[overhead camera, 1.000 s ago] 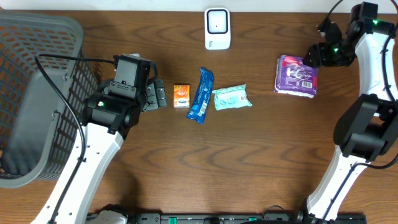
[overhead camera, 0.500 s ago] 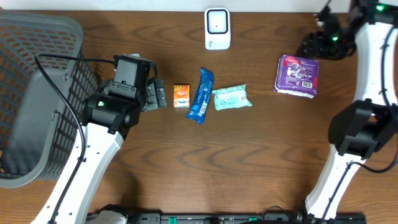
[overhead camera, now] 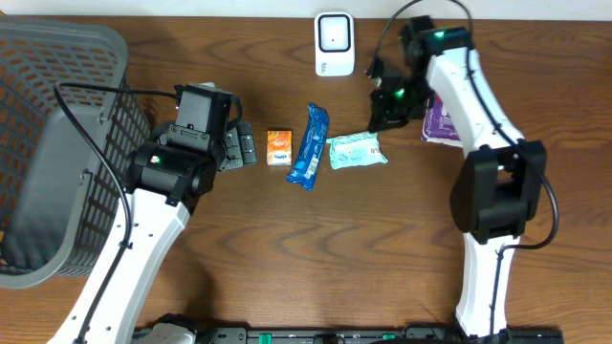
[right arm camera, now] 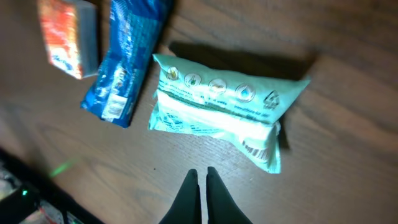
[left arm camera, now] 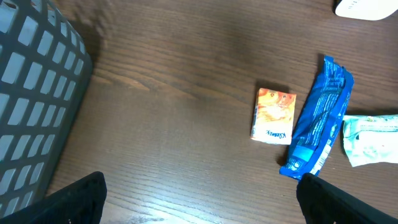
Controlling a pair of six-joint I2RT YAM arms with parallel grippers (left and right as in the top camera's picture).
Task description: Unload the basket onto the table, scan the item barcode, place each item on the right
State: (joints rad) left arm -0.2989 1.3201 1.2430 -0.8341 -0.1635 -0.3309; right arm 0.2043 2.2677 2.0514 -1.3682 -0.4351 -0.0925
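Right claw (overhead camera: 386,117): pinched fully shut, nothing in it. Hangs over bare table (overhead camera: 287,258) just beside the long edge of the mint-green packet (overhead camera: 357,151), tips pointing down, not seen touching it. Right arm: rises from the near right edge, stretches toward the far side, folds at the elbow close to the white scanner (overhead camera: 335,43), then doubles back down over the packet's far right corner. Crosses above the purple pack (overhead camera: 432,122), hiding most of it.

Packet lies flat at mid-table, printed side up, its left end just beside the blue wrapper (overhead camera: 309,145). Further left, a small orange box (overhead camera: 278,147), close to the wrapper. Scanner stands upright at the far edge, well apart from the packet.

Left claw (overhead camera: 247,148): spread wide, empty, aimed rightward at the orange box and just short of it. Left arm: slants up from the near left corner, wrist alongside the grey basket (overhead camera: 57,143).
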